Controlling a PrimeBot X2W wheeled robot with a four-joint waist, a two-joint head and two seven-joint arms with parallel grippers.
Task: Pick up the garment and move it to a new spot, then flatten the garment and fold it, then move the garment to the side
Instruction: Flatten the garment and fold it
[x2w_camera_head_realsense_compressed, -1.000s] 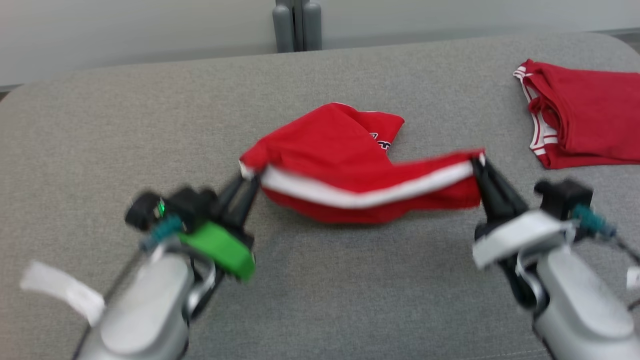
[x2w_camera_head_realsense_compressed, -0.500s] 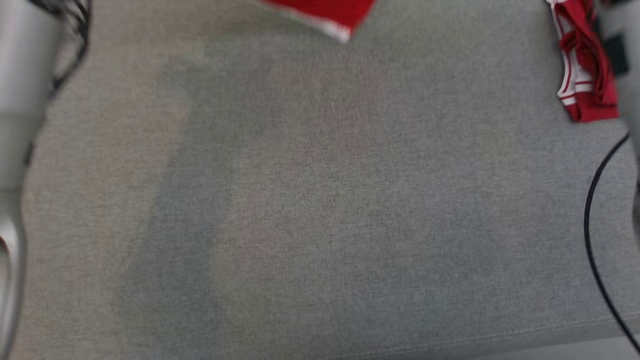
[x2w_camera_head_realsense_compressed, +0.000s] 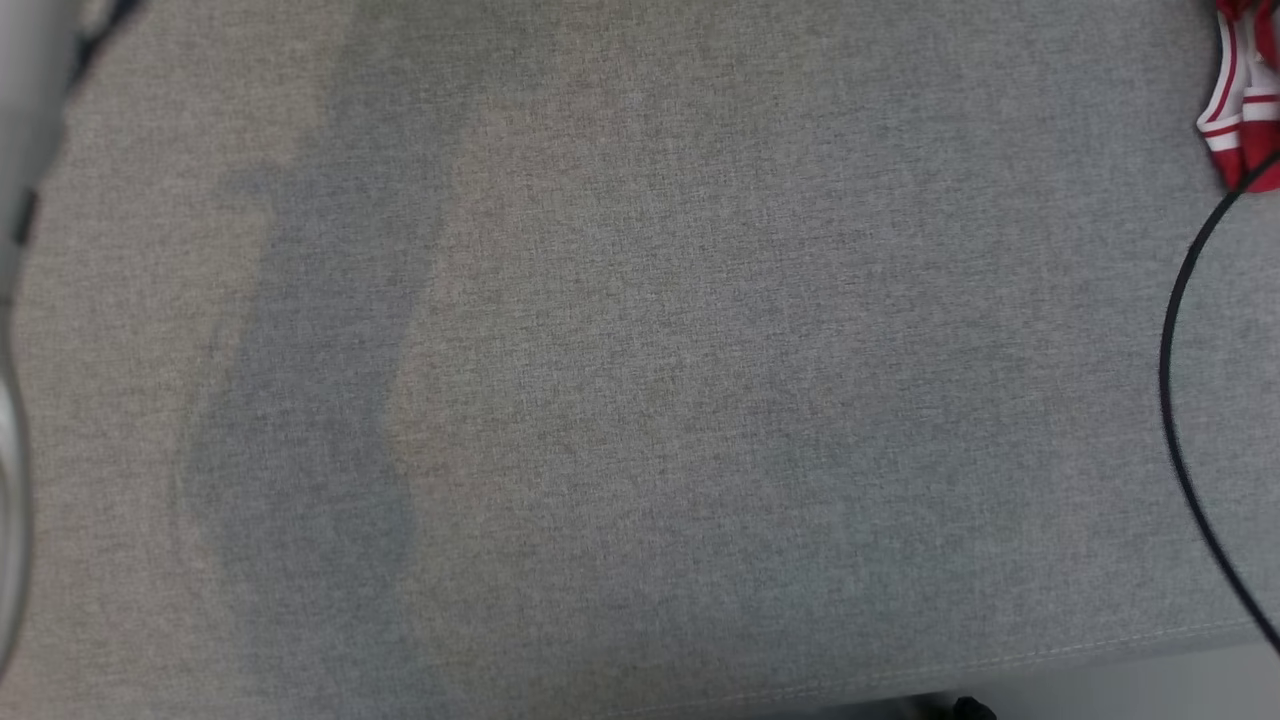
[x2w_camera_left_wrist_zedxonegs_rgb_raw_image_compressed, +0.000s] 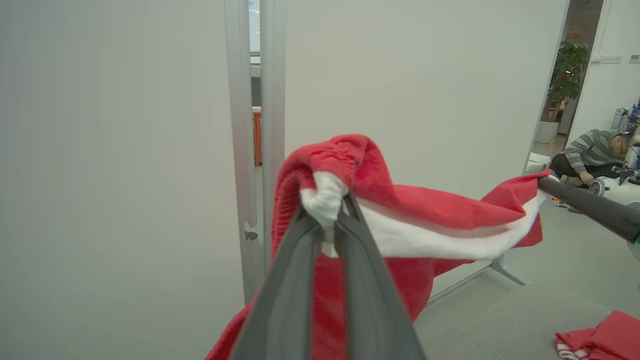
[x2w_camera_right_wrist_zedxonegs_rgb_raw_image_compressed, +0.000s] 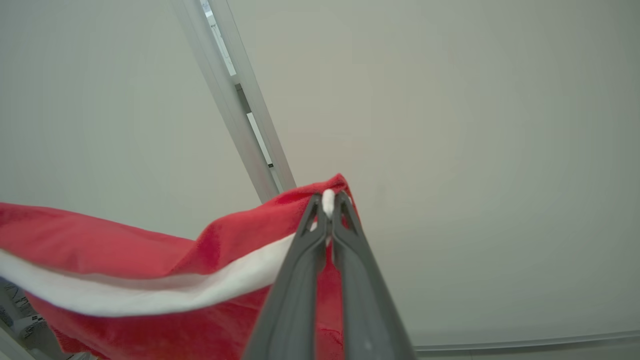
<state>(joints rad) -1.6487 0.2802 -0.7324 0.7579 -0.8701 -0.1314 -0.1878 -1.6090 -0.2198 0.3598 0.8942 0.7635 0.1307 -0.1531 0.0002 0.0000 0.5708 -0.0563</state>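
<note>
Lifted off the grey surface (x2w_camera_head_realsense_compressed: 640, 400) since a second ago, the red garment (x2w_camera_left_wrist_zedxonegs_rgb_raw_image_compressed: 410, 210) now hangs stretched in mid-air, seemingly well above it; left gripper (x2w_camera_left_wrist_zedxonegs_rgb_raw_image_compressed: 330, 216) and right gripper (x2w_camera_right_wrist_zedxonegs_rgb_raw_image_compressed: 328, 201) each pinch its white band (x2w_camera_left_wrist_zedxonegs_rgb_raw_image_compressed: 440, 241), while folded red clothing (x2w_camera_head_realsense_compressed: 1243, 110) lies aside.

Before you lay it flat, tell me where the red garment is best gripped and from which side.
By the two ends of its white band, one gripper from each side. The left gripper pinches one bunched end, the right gripper the other; the band spans between them and the red garment hangs below, so it should spread evenly.
</note>
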